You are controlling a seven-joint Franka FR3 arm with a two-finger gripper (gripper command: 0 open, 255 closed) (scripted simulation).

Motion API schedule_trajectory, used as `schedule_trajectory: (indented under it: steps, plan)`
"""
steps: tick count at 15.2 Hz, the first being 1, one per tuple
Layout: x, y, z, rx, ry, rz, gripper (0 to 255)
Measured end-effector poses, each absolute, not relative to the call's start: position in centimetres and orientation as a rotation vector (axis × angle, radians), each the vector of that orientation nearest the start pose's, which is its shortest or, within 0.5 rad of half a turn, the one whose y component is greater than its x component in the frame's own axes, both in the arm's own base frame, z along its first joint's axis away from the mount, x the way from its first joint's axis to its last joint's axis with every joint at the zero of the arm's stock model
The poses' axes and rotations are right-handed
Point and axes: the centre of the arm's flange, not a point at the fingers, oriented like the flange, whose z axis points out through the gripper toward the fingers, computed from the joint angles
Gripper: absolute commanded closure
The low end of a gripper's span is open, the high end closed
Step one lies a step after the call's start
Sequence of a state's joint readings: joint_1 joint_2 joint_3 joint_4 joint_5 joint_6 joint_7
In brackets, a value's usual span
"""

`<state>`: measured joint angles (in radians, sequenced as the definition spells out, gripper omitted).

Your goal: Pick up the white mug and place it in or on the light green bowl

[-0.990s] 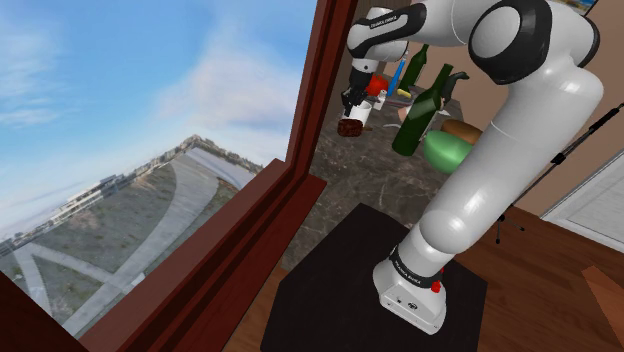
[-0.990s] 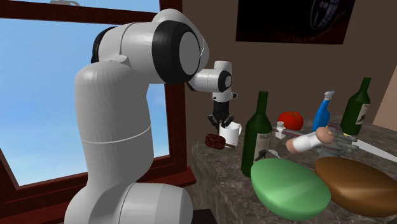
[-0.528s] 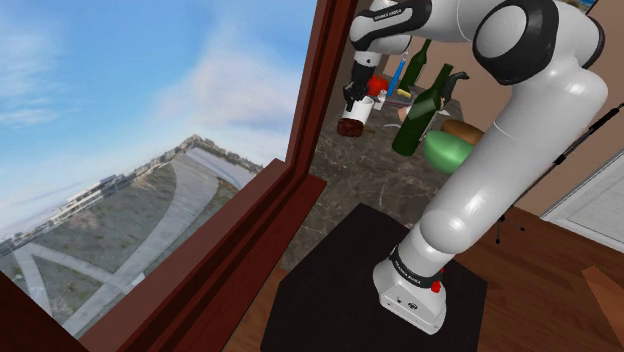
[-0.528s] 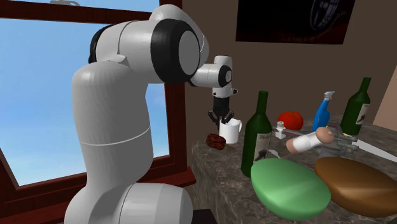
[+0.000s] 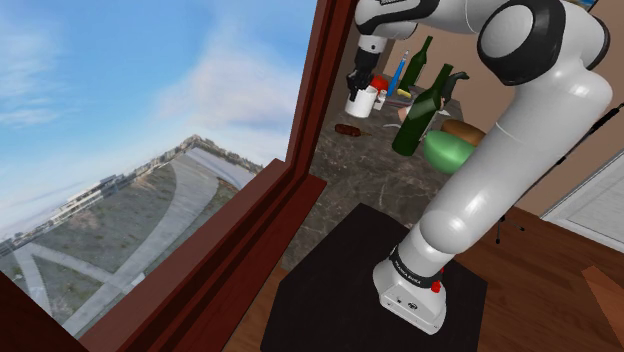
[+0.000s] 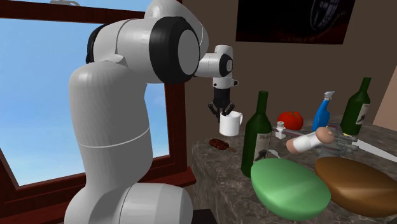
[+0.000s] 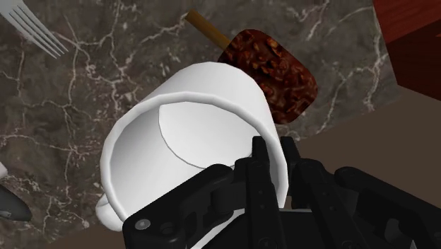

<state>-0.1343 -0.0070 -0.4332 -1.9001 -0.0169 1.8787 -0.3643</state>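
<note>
My gripper (image 6: 223, 113) is shut on the rim of the white mug (image 6: 231, 124), which hangs tilted in the air above the dark marble counter (image 6: 219, 167). In the shoulder view the mug (image 5: 360, 102) hangs under the gripper (image 5: 356, 86) near the window frame. From the wrist camera the black fingers (image 7: 259, 157) pinch the mug's wall (image 7: 185, 146), one inside and one outside. The light green bowl (image 6: 289, 188) lies right side up, at the counter's near end; in the shoulder view this bowl (image 5: 446, 150) sits beside the arm.
A chocolate-coated bar on a stick (image 7: 273, 72) lies on the counter below the mug. A tall green bottle (image 6: 256, 135) stands between mug and bowl. A brown bowl (image 6: 355, 185), tomato (image 6: 291, 119), blue spray bottle (image 6: 322, 112), second bottle (image 6: 355, 106) and a fork (image 7: 34, 28) crowd the counter.
The gripper has risen with the mug in it, lifting it off the counter and away from the chocolate bar, which stays where it lay.
</note>
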Motion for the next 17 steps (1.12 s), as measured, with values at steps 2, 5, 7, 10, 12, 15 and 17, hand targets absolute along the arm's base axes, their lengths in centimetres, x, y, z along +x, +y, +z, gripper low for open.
schedule_trajectory:
  steps: [2, 5, 7, 10, 12, 15, 17]
  plan:
    - [46.9, -30.1, 50.9, -3.131, 0.311, 0.030, 255]
    - [46.8, -30.1, 52.4, -3.131, 0.311, 0.030, 255]
    - [46.8, -30.2, 53.5, -3.131, 0.311, 0.031, 255]
    - [47.0, -30.1, 55.0, -3.131, 0.311, 0.031, 255]
    - [47.0, -30.0, 56.1, -3.131, 0.311, 0.030, 255]
    - [46.8, -30.0, 57.7, -3.131, 0.311, 0.030, 255]
    - [46.7, -30.1, 58.7, -3.131, 0.311, 0.030, 255]
